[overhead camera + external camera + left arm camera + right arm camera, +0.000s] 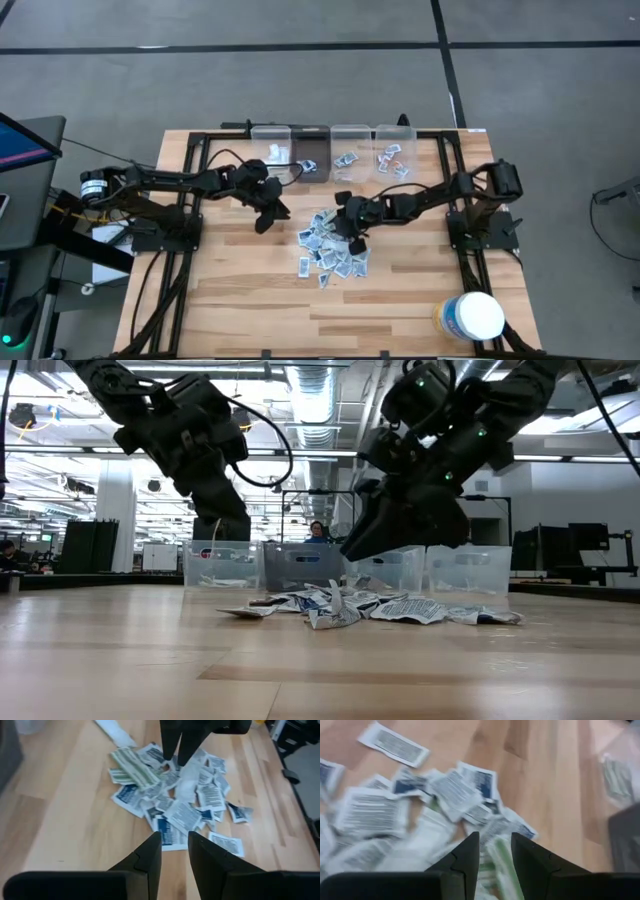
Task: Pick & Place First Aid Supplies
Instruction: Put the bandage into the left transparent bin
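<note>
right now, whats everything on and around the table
packets: many, white-grey with blue print, heaped at table centre
bins: four, three clear and one dark grey, in a row at the far edge, some holding packets
tub: one, white with blue label, near right corner
table: one, pale wood
monitor: one, off the left side
person: one, far behind the bins
left gripper: dark, left of the heap
right gripper: dark, over the heap, fingers slightly apart
</note>
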